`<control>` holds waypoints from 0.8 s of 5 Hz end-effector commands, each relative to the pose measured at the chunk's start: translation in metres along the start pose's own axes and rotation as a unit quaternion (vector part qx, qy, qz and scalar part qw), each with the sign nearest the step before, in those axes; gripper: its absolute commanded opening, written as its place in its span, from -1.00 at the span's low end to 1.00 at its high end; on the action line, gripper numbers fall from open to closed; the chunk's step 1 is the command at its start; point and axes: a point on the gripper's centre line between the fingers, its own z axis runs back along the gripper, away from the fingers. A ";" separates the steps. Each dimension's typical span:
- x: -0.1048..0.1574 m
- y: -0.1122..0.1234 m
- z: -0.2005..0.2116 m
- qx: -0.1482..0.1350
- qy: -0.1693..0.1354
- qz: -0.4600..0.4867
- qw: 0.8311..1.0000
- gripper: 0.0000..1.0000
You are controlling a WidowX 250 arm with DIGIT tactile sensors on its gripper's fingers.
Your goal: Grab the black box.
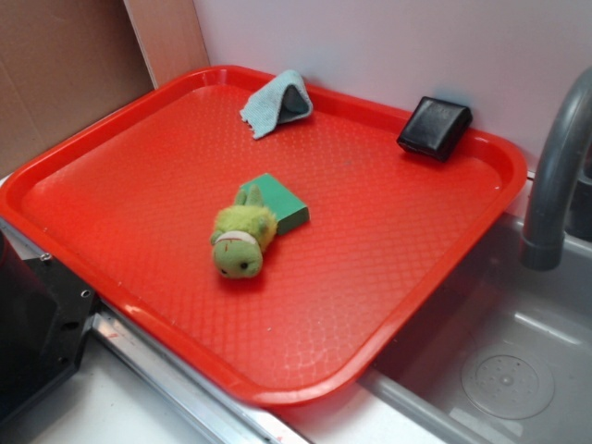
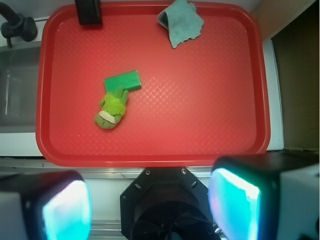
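Observation:
The black box is small, glossy and squarish, leaning on the far right rim of the red tray. From the wrist view the same black box appears at the tray's top left edge. My gripper hangs high above the near edge of the tray, far from the box. Its two fingers, glowing cyan, stand wide apart with nothing between them. The gripper does not show in the exterior view.
A flat green block lies mid-tray with a green plush toy against it. A light blue cloth sits at the tray's far edge. A grey faucet and sink are to the right. The robot base is below the gripper.

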 end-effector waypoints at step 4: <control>0.133 -0.031 -0.072 0.008 -0.163 0.039 0.986 1.00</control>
